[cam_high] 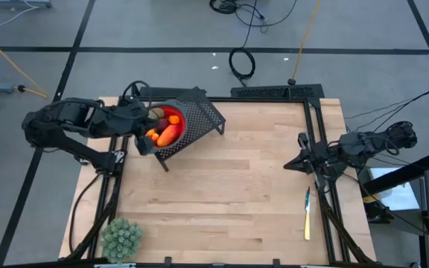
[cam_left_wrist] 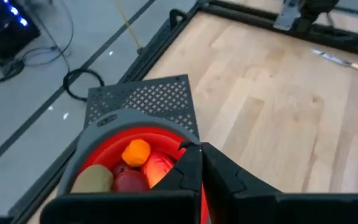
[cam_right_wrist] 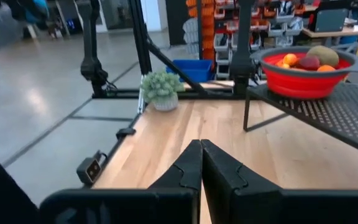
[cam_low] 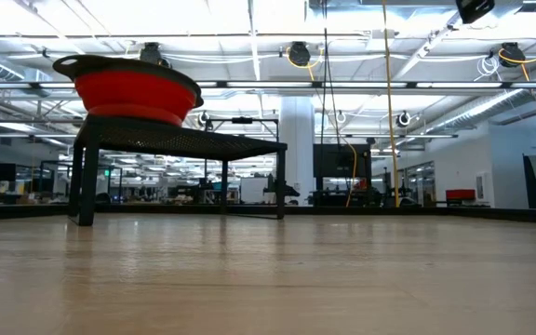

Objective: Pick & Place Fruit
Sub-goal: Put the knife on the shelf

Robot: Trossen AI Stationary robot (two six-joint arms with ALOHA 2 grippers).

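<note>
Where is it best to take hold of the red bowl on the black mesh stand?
Probably the red bowl is best gripped at its grey rim, coming from above: the rim flares out wider than the wall, fruit fills the inside, and the mesh stand blocks access from below.

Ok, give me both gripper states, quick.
Left gripper: shut, empty, above the red bowl.
Right gripper: shut, empty, at the table's right edge.

Directly beneath the left gripper (cam_high: pixel 144 141): red bowl (cam_high: pixel 171 126) heaped with fruit (cam_high: pixel 164 135), perched on a black mesh stand (cam_high: pixel 199 115). Ahead of the right gripper (cam_high: pixel 292 163), open tabletop (cam_high: pixel 222 193); spiky plant (cam_high: pixel 121 238) far off at the corner.
</note>
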